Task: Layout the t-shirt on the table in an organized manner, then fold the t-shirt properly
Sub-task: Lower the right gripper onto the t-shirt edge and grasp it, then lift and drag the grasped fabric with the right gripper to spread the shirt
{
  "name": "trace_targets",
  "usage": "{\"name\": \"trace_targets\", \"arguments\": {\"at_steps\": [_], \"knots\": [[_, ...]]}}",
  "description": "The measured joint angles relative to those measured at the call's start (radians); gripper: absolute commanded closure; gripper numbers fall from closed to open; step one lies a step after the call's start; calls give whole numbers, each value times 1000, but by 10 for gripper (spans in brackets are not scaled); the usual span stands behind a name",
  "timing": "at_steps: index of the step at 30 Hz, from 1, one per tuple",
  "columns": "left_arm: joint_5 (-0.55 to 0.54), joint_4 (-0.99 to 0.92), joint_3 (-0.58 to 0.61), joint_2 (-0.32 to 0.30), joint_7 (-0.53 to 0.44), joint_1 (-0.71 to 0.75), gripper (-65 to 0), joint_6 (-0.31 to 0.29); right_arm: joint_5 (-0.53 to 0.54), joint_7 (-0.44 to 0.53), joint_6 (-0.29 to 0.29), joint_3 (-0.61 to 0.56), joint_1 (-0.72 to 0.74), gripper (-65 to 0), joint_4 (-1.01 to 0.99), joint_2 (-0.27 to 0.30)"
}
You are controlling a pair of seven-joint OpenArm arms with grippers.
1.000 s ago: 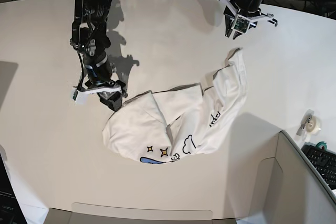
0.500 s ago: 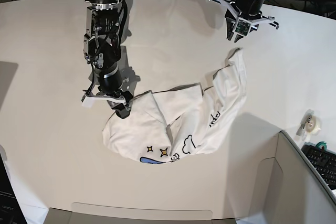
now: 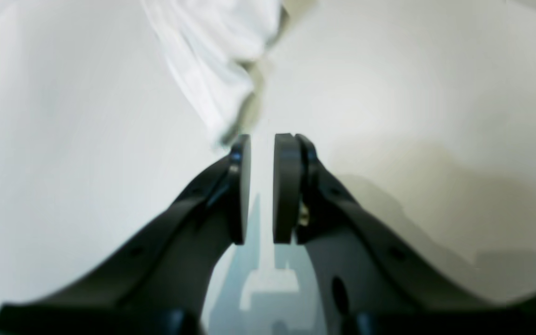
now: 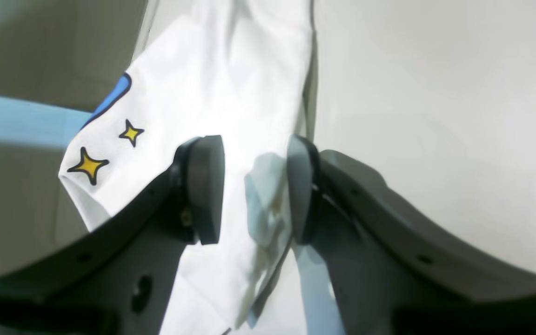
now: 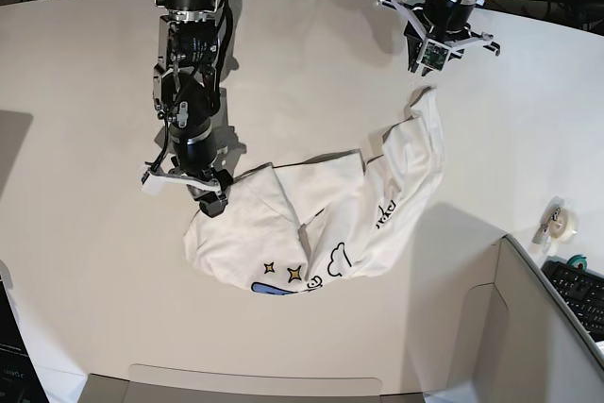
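— While the table point(image 5: 85, 261) lies broad and white, where is the t-shirt point(image 5: 321, 224)?

— Crumpled mid-table, one end trailing toward the left gripper point(image 3: 262, 139), whose pads point(image 3: 284, 186) stand a narrow gap apart, gripping nothing.

— And the right gripper point(image 4: 254, 186)?

— Jaws parted, hovering above the edge of the cloth.

The t-shirt point(image 5: 321, 219) is white, printed with two yellow four-pointed stars outlined in black, a blue shape with a black outline, and a black-outlined cloud near its lower edge. The table point(image 5: 85, 73) is plain off-white. The right gripper point(image 4: 255, 188) has dark grey pads and arms; the left gripper point(image 3: 262, 186) is black. At the lower right of the base view stands a grey bin point(image 5: 557, 327).
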Motion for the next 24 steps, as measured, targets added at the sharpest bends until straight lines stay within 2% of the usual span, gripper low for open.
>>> {"name": "trace_targets", "arguments": {"at_steps": [3, 6, 12, 22, 24], "knots": [[0, 0, 0, 0, 0, -2, -92, 1, 17, -10, -51, 15, 6, -227, 3, -2], [0, 0, 0, 0, -1, -2, -92, 5, 19, -12, -79, 18, 17, -227, 1, -2], [0, 0, 0, 0, -1, -1, -92, 5, 16, -14, -212, 16, 72, -227, -33, -5], [0, 0, 0, 0, -1, -1, -92, 4, 14, -18, -219, 13, 90, -226, -40, -1], [0, 0, 0, 0, -1, -3, -92, 5, 13, -8, -221, -18, 84, -226, -38, 5]]}}
